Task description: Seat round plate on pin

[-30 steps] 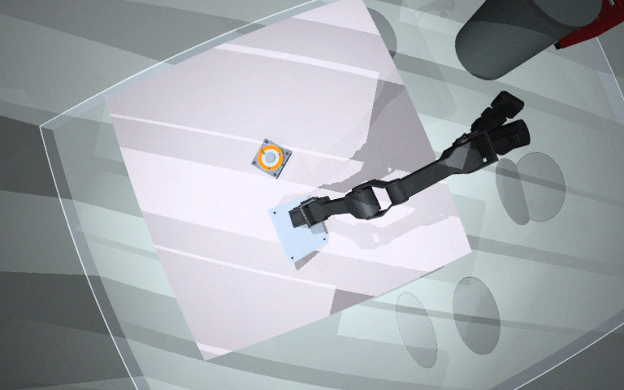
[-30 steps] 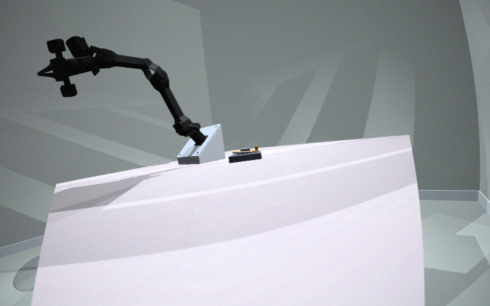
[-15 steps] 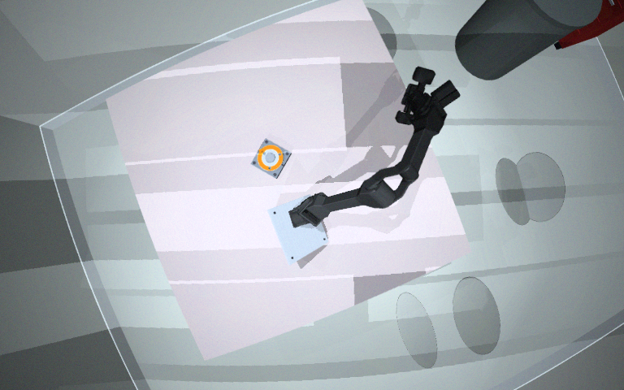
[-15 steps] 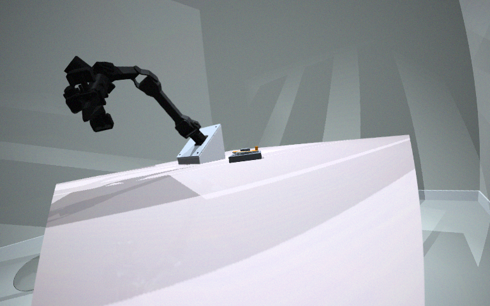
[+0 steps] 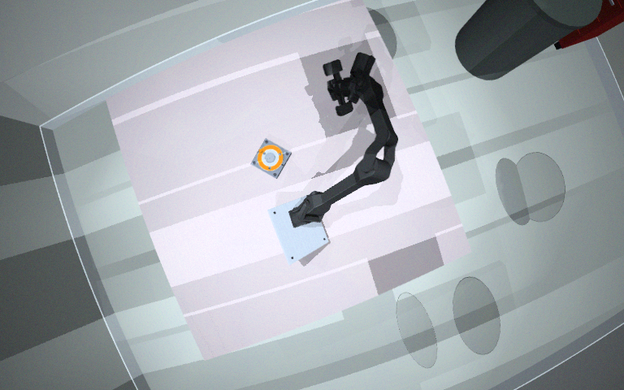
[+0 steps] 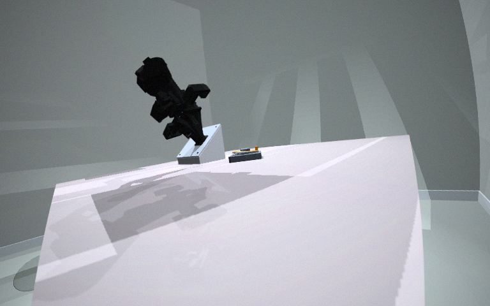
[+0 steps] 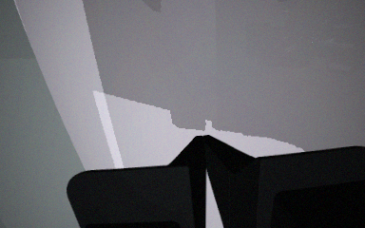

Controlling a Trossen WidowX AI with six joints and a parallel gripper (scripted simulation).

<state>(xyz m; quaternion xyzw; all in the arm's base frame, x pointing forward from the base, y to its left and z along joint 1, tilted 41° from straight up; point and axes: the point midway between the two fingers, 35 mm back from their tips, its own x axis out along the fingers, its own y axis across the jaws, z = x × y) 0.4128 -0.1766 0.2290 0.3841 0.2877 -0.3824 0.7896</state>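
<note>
Sitting on its dark square base (image 5: 271, 158), the round plate (image 5: 270, 157) shows from above as an orange ring around a pale centre, well apart from the claw (image 5: 337, 89) and off to the side of the arm's bend. In the exterior view the plate (image 6: 242, 150) is a thin sliver on the base (image 6: 245, 156), with a small orange tab (image 6: 256, 148) standing up at one end; whether it lies flat or tilted is too small to tell, and the pin and the hole cannot be made out in any view. The post's top shows at the plate's centre. The claw is fully closed with nothing between its fingers, which meet at their tips in the wrist view (image 7: 205, 142), where only bare table (image 7: 143, 138) and shadow lie ahead. From the exterior view the arm bunches into a dark mass over its pale wedge-shaped mount (image 6: 202, 148), and the claw's outline is hard to separate from it.
</note>
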